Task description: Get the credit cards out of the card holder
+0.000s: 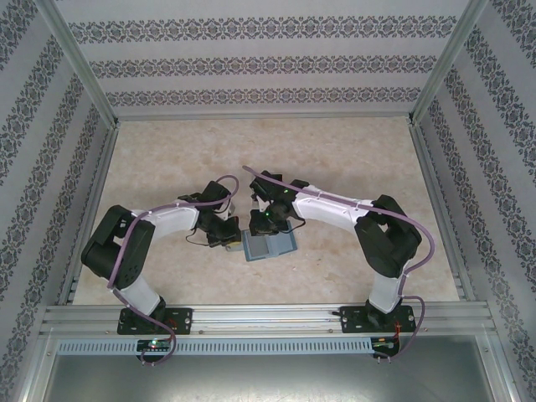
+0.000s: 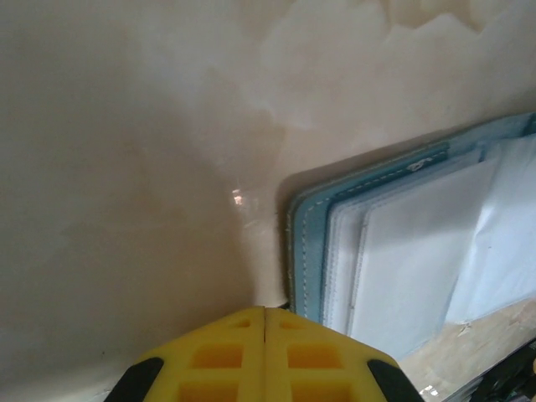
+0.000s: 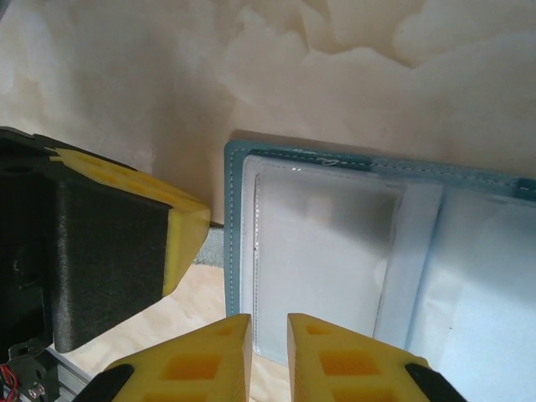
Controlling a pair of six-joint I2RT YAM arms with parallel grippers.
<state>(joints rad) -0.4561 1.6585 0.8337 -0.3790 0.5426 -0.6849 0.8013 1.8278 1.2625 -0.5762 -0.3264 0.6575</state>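
Holder (image 1: 268, 248) open, flat at the middle of the tabletop (image 1: 167, 151), pockets up, with bare surface beyond its far edge. Just beside its left edge, left tool (image 2: 265, 352), fingers pressed together, nothing between. Over the near edge, right tool (image 3: 268, 352), narrow gap; not gripping.

The card holder (image 3: 377, 268) is teal outside, pale blue-grey inside; the table (image 3: 251, 75) is mottled beige.
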